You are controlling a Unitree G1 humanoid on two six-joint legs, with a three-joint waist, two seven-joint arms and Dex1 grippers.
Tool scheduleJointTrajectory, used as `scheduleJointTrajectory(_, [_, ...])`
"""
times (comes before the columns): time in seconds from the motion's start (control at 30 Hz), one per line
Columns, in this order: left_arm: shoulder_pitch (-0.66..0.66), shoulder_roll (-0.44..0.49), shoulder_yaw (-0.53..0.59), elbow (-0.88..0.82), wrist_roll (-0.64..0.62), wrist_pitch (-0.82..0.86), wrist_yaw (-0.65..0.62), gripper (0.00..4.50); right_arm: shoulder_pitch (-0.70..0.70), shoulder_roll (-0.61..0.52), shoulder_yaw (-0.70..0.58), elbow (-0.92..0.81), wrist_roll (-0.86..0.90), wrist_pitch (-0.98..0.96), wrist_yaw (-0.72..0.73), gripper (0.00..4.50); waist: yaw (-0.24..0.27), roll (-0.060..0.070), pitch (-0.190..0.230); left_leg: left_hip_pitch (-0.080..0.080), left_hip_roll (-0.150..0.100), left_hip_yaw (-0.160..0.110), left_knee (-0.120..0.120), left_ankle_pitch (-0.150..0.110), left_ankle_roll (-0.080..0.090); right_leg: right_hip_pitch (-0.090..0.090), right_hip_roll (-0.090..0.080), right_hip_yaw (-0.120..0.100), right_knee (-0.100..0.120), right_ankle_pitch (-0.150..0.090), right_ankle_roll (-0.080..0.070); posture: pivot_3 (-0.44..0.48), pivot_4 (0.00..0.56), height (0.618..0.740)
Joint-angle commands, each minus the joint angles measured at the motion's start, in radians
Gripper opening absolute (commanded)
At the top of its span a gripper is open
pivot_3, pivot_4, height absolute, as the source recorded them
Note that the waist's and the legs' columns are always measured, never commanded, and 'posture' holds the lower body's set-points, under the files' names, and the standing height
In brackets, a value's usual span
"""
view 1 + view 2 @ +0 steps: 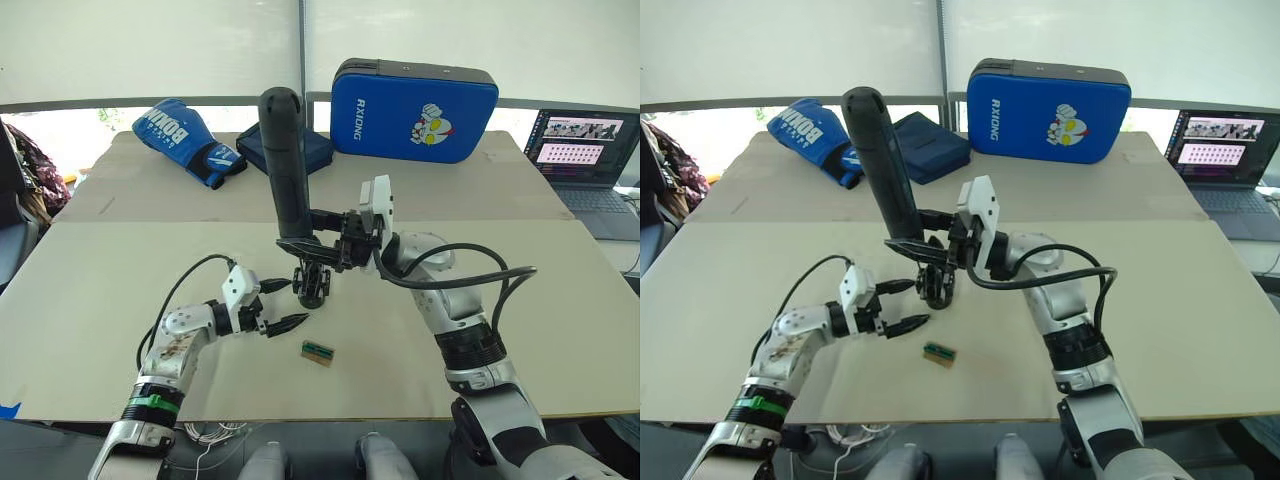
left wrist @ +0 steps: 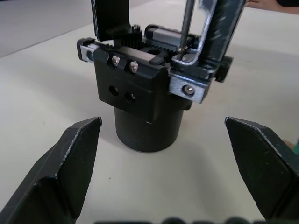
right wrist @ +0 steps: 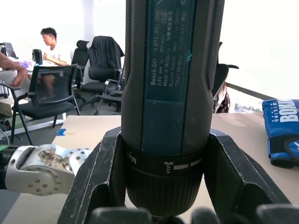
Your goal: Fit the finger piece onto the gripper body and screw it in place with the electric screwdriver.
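Nearest the front edge of the tabletop (image 1: 560,330) lay a tiny green-and-brown block (image 1: 317,352), on its own, just right of the left tool (image 1: 283,305). That left tool rested low over the surface with its two black fingers spread wide and holding nothing, their tips pointing at the gripper body (image 1: 311,283) but apart from it. In the left wrist view the fingers (image 2: 70,163) stood well to either side of the body's rounded base.

The gripper body (image 2: 145,93) stood upright near the middle of the tabletop, on its round base, with a black finger (image 2: 111,18) rising from its top and small screws showing along its front face. Whether the finger piece was that fitted part could not be told.

Above it the right tool (image 1: 318,243) was clamped around the electric screwdriver (image 1: 286,160), which stood nearly upright with its rounded end uppermost. In the right wrist view the fingers (image 3: 100,177) gripped the barrel (image 3: 173,93) at its collar. The thin metal bit (image 2: 186,28) came down onto the top of the gripper body at a screw.

Toward the far edge lay a blue boxing glove (image 1: 185,140) at the left, a dark blue pouch (image 1: 320,150) beside it, and a blue pad (image 1: 415,110) standing further right. A laptop (image 1: 585,150) sat beyond the far right corner.
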Motion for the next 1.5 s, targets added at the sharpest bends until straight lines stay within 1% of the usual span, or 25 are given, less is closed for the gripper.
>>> scheduleJointTrajectory(0.03, [-0.043,-0.028,-0.014,0.056,0.023,-0.051,0.006,4.50,-0.029,0.003,-0.015,-0.025,0.012,-0.018,-0.003,1.93,0.000,0.000,0.000,0.000,0.000,0.000,0.000,0.000,0.000,0.000,0.000,0.000,0.000,0.000,0.000,0.000,0.150,0.740])
scheduleJointTrajectory(0.23, [-0.091,-0.063,-0.020,0.152,0.050,-0.102,0.013,4.50,-0.028,0.002,-0.013,-0.030,0.012,-0.016,-0.006,1.93,-0.001,0.000,0.000,0.000,0.000,0.000,0.000,0.000,0.000,0.000,0.000,0.000,0.000,0.000,0.000,0.000,0.150,0.740])
scheduleJointTrajectory(0.5, [-0.136,-0.077,-0.011,0.234,0.050,-0.132,0.009,4.50,-0.026,0.002,-0.012,-0.034,0.012,-0.016,-0.009,1.93,-0.001,0.000,0.000,0.000,0.000,0.000,0.000,0.000,0.000,0.000,0.000,0.000,0.000,0.000,0.000,0.000,0.150,0.740])
scheduleJointTrajectory(0.8, [-0.144,-0.094,-0.018,0.249,0.037,-0.123,-0.045,4.50,-0.021,-0.002,-0.011,-0.039,0.011,-0.014,-0.010,1.93,0.000,0.000,0.000,0.000,0.000,0.000,0.000,0.000,0.000,0.000,0.000,0.000,0.000,0.000,0.000,0.000,0.150,0.740])
scheduleJointTrajectory(1.07, [-0.139,-0.108,-0.023,0.252,0.053,-0.133,-0.037,4.50,-0.015,-0.005,-0.008,-0.047,0.010,-0.010,-0.012,1.93,0.000,0.000,0.000,0.000,0.000,0.000,0.000,0.000,0.000,0.000,0.000,0.000,0.000,0.000,0.000,0.000,0.150,0.740])
scheduleJointTrajectory(1.17, [-0.141,-0.105,-0.022,0.260,0.063,-0.135,-0.022,3.62,-0.014,-0.006,-0.007,-0.049,0.011,-0.008,-0.012,1.93,0.000,0.000,0.000,0.000,0.000,0.000,0.000,0.000,0.000,0.000,0.000,0.000,0.000,0.000,0.000,0.000,0.150,0.740])
scheduleJointTrajectory(1.2, [-0.142,-0.105,-0.022,0.261,0.065,-0.135,-0.020,3.22,-0.013,-0.006,-0.007,-0.049,0.011,-0.008,-0.012,1.93,0.000,0.000,0.000,0.000,0.000,0.000,0.000,0.000,0.000,0.000,0.000,0.000,0.000,0.000,0.000,0.000,0.150,0.740])
scheduleJointTrajectory(1.5, [-0.138,-0.107,-0.027,0.249,0.072,-0.126,-0.027,3.22,-0.010,-0.007,-0.002,-0.055,0.012,-0.006,-0.017,1.93,0.000,0.000,0.000,0.000,0.000,0.000,0.000,0.000,0.000,0.001,0.000,0.000,0.000,0.000,0.000,0.000,0.150,0.740])
